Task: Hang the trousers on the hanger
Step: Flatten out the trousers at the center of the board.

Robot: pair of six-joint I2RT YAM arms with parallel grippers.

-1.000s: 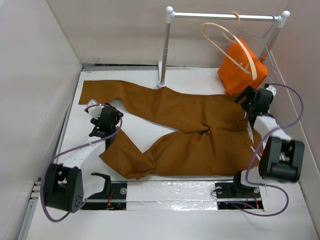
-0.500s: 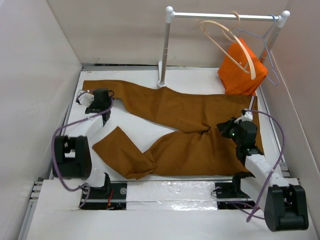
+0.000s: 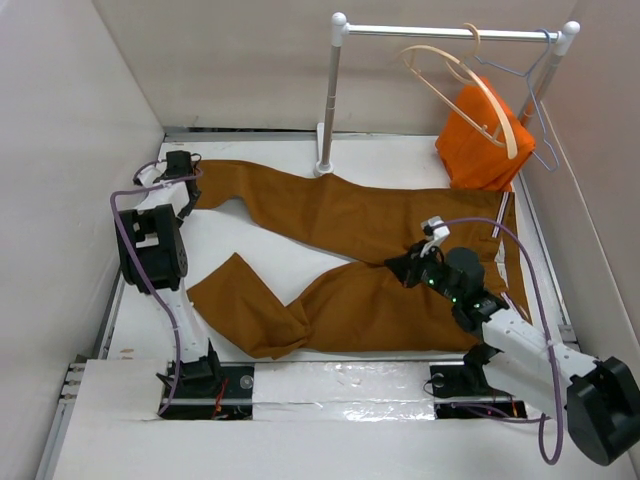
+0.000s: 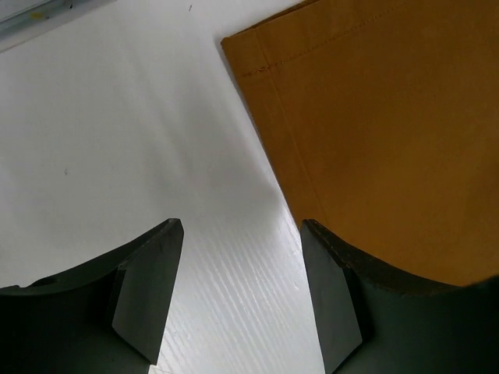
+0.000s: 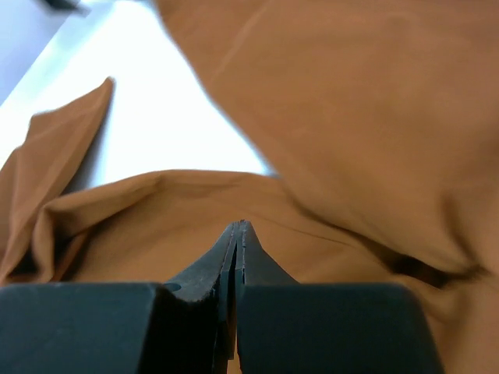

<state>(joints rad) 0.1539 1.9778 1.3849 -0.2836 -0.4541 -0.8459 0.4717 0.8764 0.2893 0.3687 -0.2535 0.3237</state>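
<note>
2 arms spread wide: left jaws parted, right jaws pressed together.
The left arm (image 3: 150, 245) rises along the left edge of the tabletop (image 3: 275, 255), folded at the elbow. The left gripper (image 3: 181, 166) sits near the far-left corner, its 2 fingers (image 4: 148, 288) standing well apart in the wrist view. The right arm (image 3: 515, 335) bends out past the near-right corner, then stretches low toward the middle. The right gripper (image 3: 396, 267) points left, its tips meeting in 1 thin seam.
</note>
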